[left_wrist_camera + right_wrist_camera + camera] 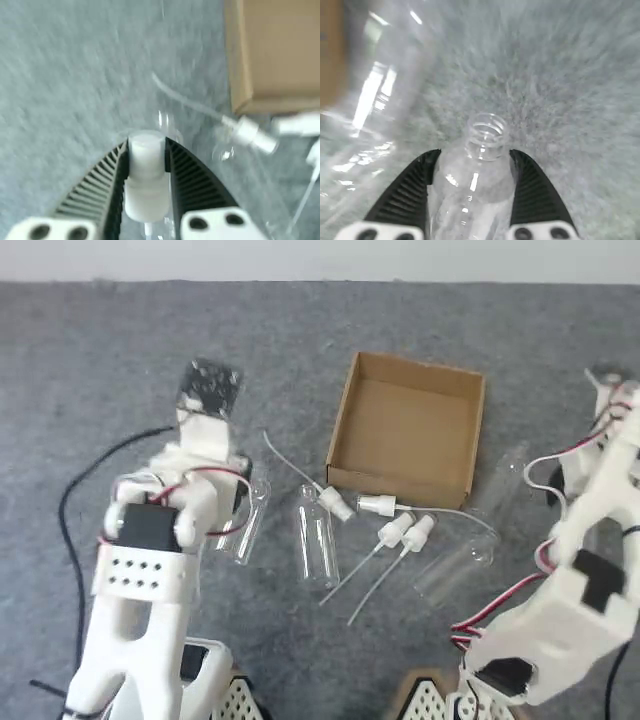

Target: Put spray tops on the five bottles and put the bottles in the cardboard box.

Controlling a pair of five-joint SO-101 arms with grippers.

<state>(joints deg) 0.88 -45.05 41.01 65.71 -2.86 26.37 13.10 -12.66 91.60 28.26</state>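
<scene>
White spray top (145, 172) pinched in left gripper (145, 144); clear bottle (477, 177) clamped within right gripper (475, 152), neck past fingertips; cardboard box (408, 430) at 2 o'clock from left gripper, high view.

No text, label, number or sign can be read; the box (405, 430) shows plain brown card on its walls and floor; the speckled black-and-white patch (210, 387) at far left is too blurred to tell whether it carries any print.
</scene>
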